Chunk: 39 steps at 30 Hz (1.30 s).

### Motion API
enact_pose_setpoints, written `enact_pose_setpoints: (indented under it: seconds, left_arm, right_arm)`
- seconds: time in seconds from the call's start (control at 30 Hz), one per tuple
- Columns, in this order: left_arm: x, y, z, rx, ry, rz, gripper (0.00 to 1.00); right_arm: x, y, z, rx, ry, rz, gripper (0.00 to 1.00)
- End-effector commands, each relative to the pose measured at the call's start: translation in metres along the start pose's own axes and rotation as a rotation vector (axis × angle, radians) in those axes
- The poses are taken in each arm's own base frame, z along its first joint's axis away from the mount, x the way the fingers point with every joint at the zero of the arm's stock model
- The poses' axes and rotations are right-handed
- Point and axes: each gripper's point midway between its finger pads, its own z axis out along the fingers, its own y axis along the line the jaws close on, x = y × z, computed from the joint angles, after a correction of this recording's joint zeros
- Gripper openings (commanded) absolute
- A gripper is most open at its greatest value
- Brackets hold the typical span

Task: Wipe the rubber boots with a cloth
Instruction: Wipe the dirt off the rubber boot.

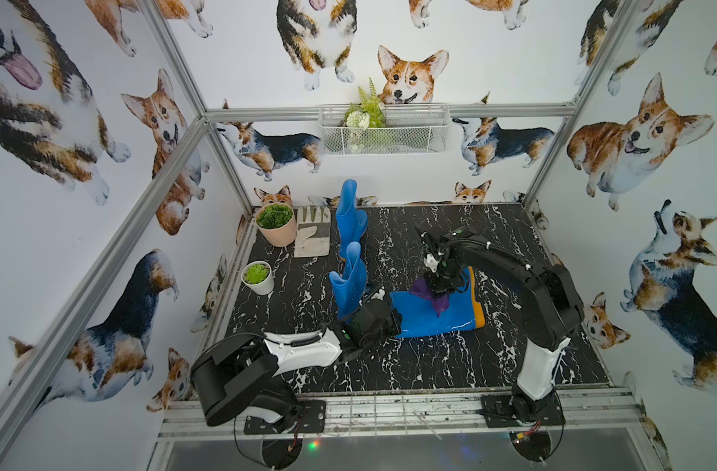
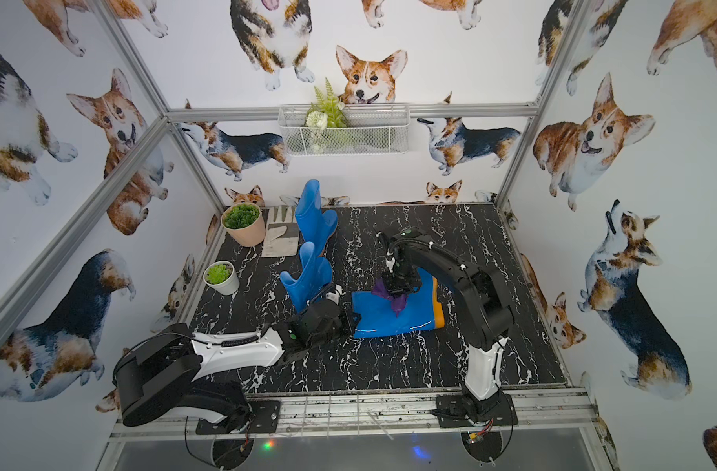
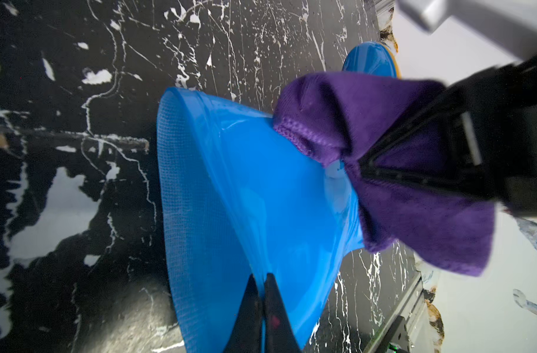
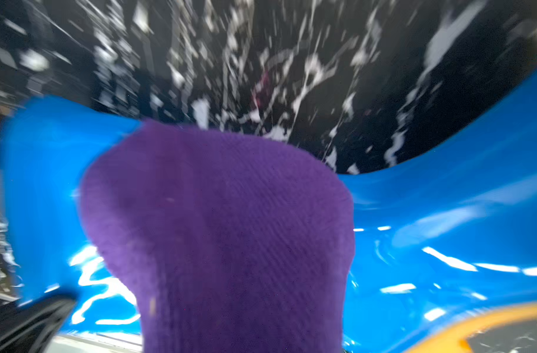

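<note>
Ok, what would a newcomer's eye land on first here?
The bright-blue boot lying on its side mid-table, the purple cloth pressed on it by the right jaws, the left jaws pinching its cuff. Then the corgi wallpaper all around, and two upright boots on its left-arm side.

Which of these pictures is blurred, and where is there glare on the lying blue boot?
Right wrist view: motion blur smears the marble tabletop and the lying boot, whose gloss throws white glare streaks; the cloth fills the foreground. Left wrist view: boot and cloth are sharp. Both top views: sharp, with a thin white highlight along the boot's near edge.
</note>
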Motion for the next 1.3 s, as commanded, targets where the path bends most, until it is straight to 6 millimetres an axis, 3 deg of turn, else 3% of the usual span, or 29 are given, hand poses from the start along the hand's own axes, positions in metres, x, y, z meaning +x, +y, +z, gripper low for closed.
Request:
enact_pose_setpoints:
  seconds: [0.0,0.13,0.23,0.33,0.37,0.47,0.57,0.63,0.7,0.77,0.8,0.87,0.97,1.07,1.17,1.27]
  left_arm:
    - [-0.005,-0.004,-0.003,0.003,-0.018,0.028,0.0]
    - [-0.006,-0.006,-0.005,0.005,-0.024,0.034,0.0]
    - [-0.004,-0.006,-0.006,0.004,-0.024,0.037,0.0]
    - [-0.006,-0.009,-0.01,-0.002,-0.027,0.044,0.0]
    - [-0.007,-0.009,-0.012,-0.006,-0.032,0.047,0.0]
    - [-0.013,-0.011,-0.017,-0.017,-0.049,0.056,0.0]
    - [-0.017,-0.012,-0.018,-0.027,-0.06,0.064,0.0]
    - [-0.017,-0.011,-0.016,-0.042,-0.058,0.066,0.0]
    - [-0.015,-0.007,-0.013,-0.055,-0.056,0.057,0.0]
    - [-0.013,-0.004,-0.009,-0.064,-0.05,0.046,0.0]
    - [-0.012,-0.003,-0.009,-0.072,-0.044,0.044,0.0]
    - [-0.011,-0.001,-0.009,-0.097,-0.031,0.053,0.0]
    - [-0.012,-0.001,-0.012,-0.107,-0.025,0.066,0.0]
    - [-0.013,-0.002,-0.015,-0.11,-0.032,0.066,0.0]
    - [-0.012,-0.006,-0.016,-0.107,-0.041,0.069,0.0]
    - [-0.01,-0.012,-0.02,-0.113,-0.057,0.09,0.0]
  right_arm:
    - [0.004,-0.002,0.013,-0.051,0.069,0.005,0.0]
    - [-0.014,-0.041,0.015,-0.059,0.068,0.096,0.0]
    - [-0.04,-0.075,-0.001,-0.115,0.026,0.186,0.0]
    - [-0.071,-0.123,-0.052,-0.128,-0.101,0.331,0.0]
    - [-0.077,-0.129,-0.07,-0.118,-0.145,0.341,0.0]
    - [-0.086,-0.137,-0.125,-0.078,-0.276,0.345,0.0]
    - [-0.084,-0.11,-0.145,-0.117,-0.347,0.308,0.0]
    - [-0.073,-0.071,-0.13,-0.097,-0.319,0.207,0.0]
    - [-0.05,-0.025,-0.093,-0.122,-0.201,0.115,0.0]
    - [-0.028,0.009,-0.05,-0.149,-0.096,0.063,0.0]
    - [-0.021,0.021,-0.03,-0.158,-0.055,0.043,0.0]
    - [-0.01,0.02,-0.001,-0.142,0.025,0.049,0.0]
    - [-0.01,-0.001,0.007,-0.068,0.074,0.027,0.0]
    - [-0.028,-0.046,-0.005,0.021,0.036,0.091,0.0]
    - [-0.056,-0.115,-0.041,0.217,-0.044,0.189,0.0]
    - [-0.079,-0.131,-0.097,0.227,-0.171,0.225,0.0]
